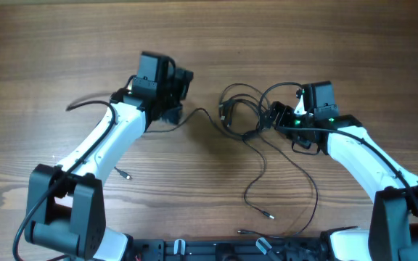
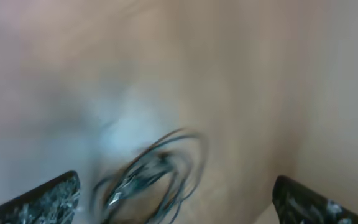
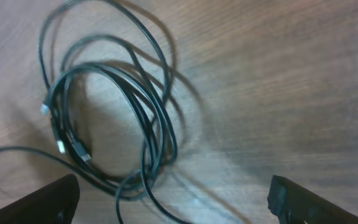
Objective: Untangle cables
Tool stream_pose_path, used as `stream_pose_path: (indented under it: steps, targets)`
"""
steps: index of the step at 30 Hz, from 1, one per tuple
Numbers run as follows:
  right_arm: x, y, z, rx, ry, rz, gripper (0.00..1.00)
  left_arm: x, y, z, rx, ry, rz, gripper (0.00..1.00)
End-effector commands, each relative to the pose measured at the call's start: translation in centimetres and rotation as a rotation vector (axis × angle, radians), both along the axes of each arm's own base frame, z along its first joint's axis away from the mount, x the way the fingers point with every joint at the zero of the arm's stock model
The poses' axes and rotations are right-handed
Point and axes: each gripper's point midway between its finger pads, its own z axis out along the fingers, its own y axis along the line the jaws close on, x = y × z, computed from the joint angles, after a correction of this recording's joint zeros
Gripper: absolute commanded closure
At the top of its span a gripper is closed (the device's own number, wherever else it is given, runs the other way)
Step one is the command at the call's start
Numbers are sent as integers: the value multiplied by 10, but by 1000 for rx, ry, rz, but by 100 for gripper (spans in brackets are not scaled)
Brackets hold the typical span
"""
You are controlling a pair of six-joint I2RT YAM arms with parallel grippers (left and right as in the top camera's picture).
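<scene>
1. Fingertips [image 3: 39, 202] of the right gripper [image 3: 176, 208] fill the two bottom corners of the right wrist view. They are set wide apart with nothing between them. Ahead of them lie the cables [image 3: 114, 124], several thin black cords wound into overlapping loops on the wooden table [image 3: 291, 81]. Small plug ends [image 3: 61, 146] show on the left side of the coil.
2. Left wrist view: this picture is heavily blurred. The left gripper [image 2: 176, 208] is likewise spread wide and holds nothing. The cables [image 2: 154, 171] appear as a smeared coil low in the frame, ahead of the fingers. Contact cannot be confirmed.
3. Overhead view: the cables [image 1: 238, 109] lie mid-table between the left gripper [image 1: 180, 98] and the right gripper [image 1: 271, 117], just beside the right one. One strand [image 1: 202, 114] runs left to the left gripper; whether it touches cannot be told. Loose tails [image 1: 256, 181] trail toward the near edge, one ending in a plug [image 1: 268, 215].
4. Handling, by judgement: the cords look light and limp, with almost no stiffness.
   - A lifted loop will likely drape and drag its neighbours along.
   - The smooth jacket may slip in a loose pinch, and a cord this thin calls for a full closure.
   - The plug ends are the probable snag points at crossings.
5. Hold points, by judgement: pinch one outer loop or one tail clear of the crossings, never the whole bundle. The left strand suits the left gripper, and the coil's near rim suits the right.
</scene>
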Motion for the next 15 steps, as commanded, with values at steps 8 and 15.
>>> stream_pose_path:
  steps: [8, 15]
  targets:
    - [8, -3, 0, -38, -28, 24, 0, -17, -30, 49, 140, -224, -310, 0]
    - [8, -3, 0, -38, -31, 25, 0, -49, -64, 35, 165, -158, -387, 0]
